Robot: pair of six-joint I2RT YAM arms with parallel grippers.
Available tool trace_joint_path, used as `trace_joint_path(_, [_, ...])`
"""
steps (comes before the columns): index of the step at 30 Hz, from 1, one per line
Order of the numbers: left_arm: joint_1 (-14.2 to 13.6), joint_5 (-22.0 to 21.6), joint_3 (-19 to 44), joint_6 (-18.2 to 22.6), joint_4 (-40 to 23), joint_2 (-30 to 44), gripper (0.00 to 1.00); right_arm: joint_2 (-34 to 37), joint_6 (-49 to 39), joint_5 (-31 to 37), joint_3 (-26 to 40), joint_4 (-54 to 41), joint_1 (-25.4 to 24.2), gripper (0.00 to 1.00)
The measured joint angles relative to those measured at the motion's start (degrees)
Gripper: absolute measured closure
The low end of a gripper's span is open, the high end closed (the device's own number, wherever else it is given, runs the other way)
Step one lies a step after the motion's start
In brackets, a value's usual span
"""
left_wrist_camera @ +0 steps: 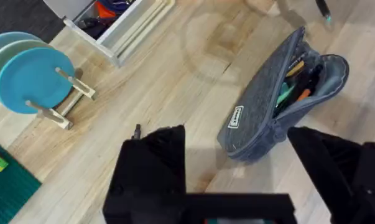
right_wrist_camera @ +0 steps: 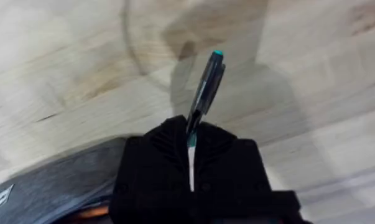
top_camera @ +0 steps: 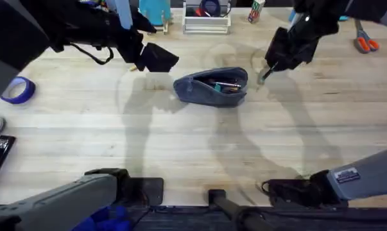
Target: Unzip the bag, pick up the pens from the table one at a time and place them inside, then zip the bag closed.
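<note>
Pencil pouch (top_camera: 211,86) first: the grey-blue fabric bag lies on its side near the middle of the light wooden worktop (top_camera: 180,147), and its zipper is already undone, the mouth gaping so that several coloured pens or markers show inside in the overhead and left wrist views. So the unzipping looks finished and at least part of the filling seems done, though I cannot tell which of the items inside are the task's own pens. The right claw (top_camera: 265,74) hangs just beside the pouch's open end, its black fingers closed on a slim dark pen (right_wrist_camera: 206,87) with a teal tip; the pen sticks out beyond the fingertips, lifted clear of the wood, which puts this moment in the carrying step, pen taken up but not yet dropped in. Another thin, pen-like item is visible lying on the bare planks near the pouch, partly hidden by the left claw, so this may well not be the last one to go in, but that is a judgement. The left claw (left_wrist_camera: 237,155) hovers near the pouch's closed end, its two black fingers spread wide and holding nothing, the pouch's end lying between them below in its own view. What is left, as far as I can judge: bring the held pen over the mouth, release it inside, do the same with the other item if it is a pen, then pull the zipper shut.
</note>
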Motion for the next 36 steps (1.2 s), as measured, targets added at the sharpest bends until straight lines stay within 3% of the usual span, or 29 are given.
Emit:
trace_joint_path(3, [0.00,0.00,0.00,0.00,0.00,0.00,0.008,0.00,-2.52,-0.19,1.99,-1.34,0.00,0.971])
trace_joint_path(4, [0.00,0.00,0.00,0.00,0.63,0.00,0.008,-0.02,-15.58,-0.42,5.59,-1.78,0.00,0.971])
trace_joint_path(13, [0.00,0.00,0.00,0.00,0.63,0.00,0.008,-1.67,-37.54,-3.03,6.04,-1.18,0.00,0.970])
trace_joint_path(26, [0.00,0.00,0.00,0.00,0.63,0.00,0.008,-3.19,-71.23,-23.78,6.06,-0.77,0.00,0.970])
trace_joint_path(28, [0.00,0.00,0.00,0.00,0.63,0.00,0.008,-3.19,-82.54,-30.15,6.06,-2.09,0.00,0.970])
trace_joint_path(36, [0.00,-0.01,0.00,0.00,0.63,0.00,0.008,-3.19,-99.85,-42.46,6.06,-6.28,0.44,0.970])
